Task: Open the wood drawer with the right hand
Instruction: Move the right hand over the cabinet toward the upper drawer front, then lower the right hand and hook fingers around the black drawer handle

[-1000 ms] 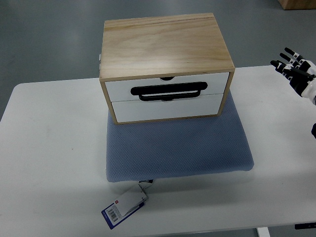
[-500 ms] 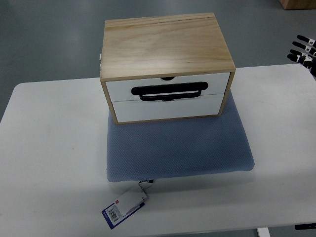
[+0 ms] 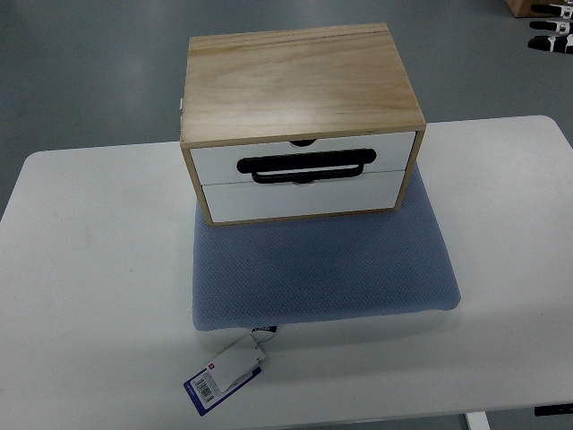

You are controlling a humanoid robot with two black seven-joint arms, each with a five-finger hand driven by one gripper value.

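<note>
A wooden drawer box (image 3: 300, 85) stands on a blue-grey pad (image 3: 322, 269) at the back middle of the white table (image 3: 89, 287). It has two white drawer fronts, both pushed in, and a black handle (image 3: 304, 166) lies across the seam between them. Only the black-and-white fingertips of my right hand (image 3: 548, 25) show, at the top right corner. They are stretched out, hold nothing, and are high and far to the right of the box. My left arm is out of view.
A white and blue barcode tag (image 3: 224, 372) hangs off the pad's front edge near the table front. Grey floor lies beyond the table's back edge. A wooden object (image 3: 524, 7) shows at the top right corner.
My right hand has risen and drawn back from beside the table's right edge to the top right corner, so only its fingertips remain in view. The box and drawers have not moved.
</note>
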